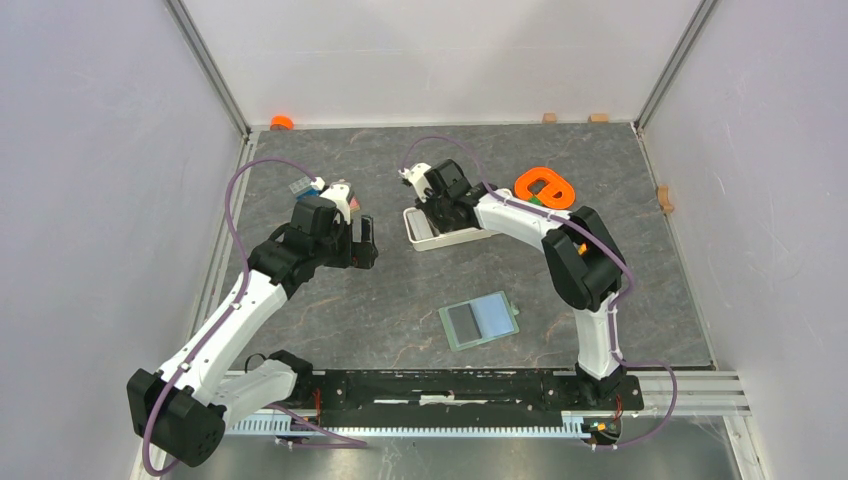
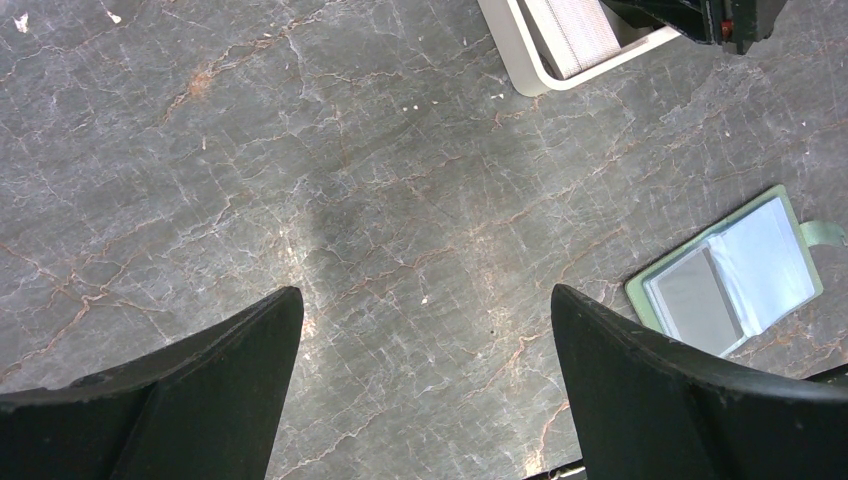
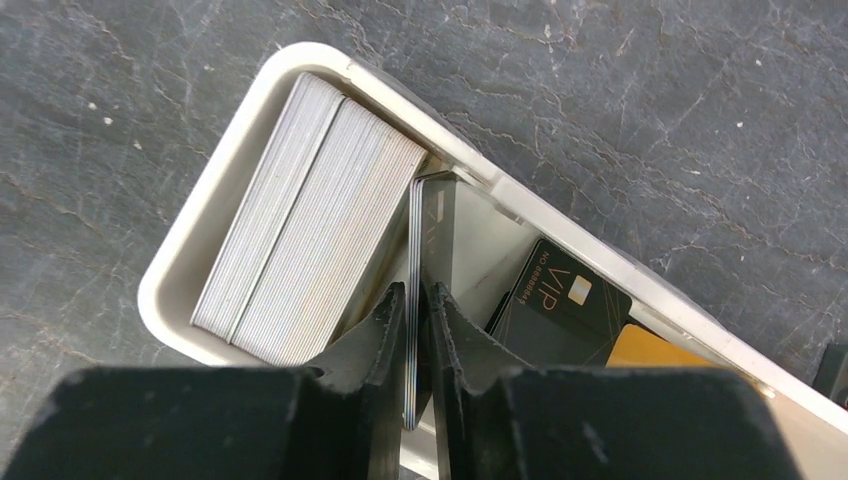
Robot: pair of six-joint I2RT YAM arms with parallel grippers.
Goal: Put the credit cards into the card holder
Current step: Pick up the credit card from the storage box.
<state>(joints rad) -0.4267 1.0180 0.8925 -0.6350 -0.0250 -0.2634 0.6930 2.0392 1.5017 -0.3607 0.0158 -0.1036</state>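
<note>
The green card holder (image 1: 480, 320) lies open on the table, pale blue inside, with a dark card in its left pocket; it also shows in the left wrist view (image 2: 728, 275). My right gripper (image 3: 418, 296) is in the white tray (image 3: 190, 250) and is shut on a thin stack of dark cards (image 3: 425, 215) held on edge. A black VIP card (image 3: 560, 305) and an orange card (image 3: 650, 350) lie in the tray beside it. My left gripper (image 2: 425, 330) is open and empty above bare table, left of the tray (image 1: 425, 238).
A stack of pale cards (image 3: 300, 260) fills the tray's left end. An orange ring-shaped object (image 1: 545, 187) lies behind the right arm. Small coloured items (image 1: 320, 190) sit near the left gripper. An orange cap (image 1: 281, 122) lies at the back wall.
</note>
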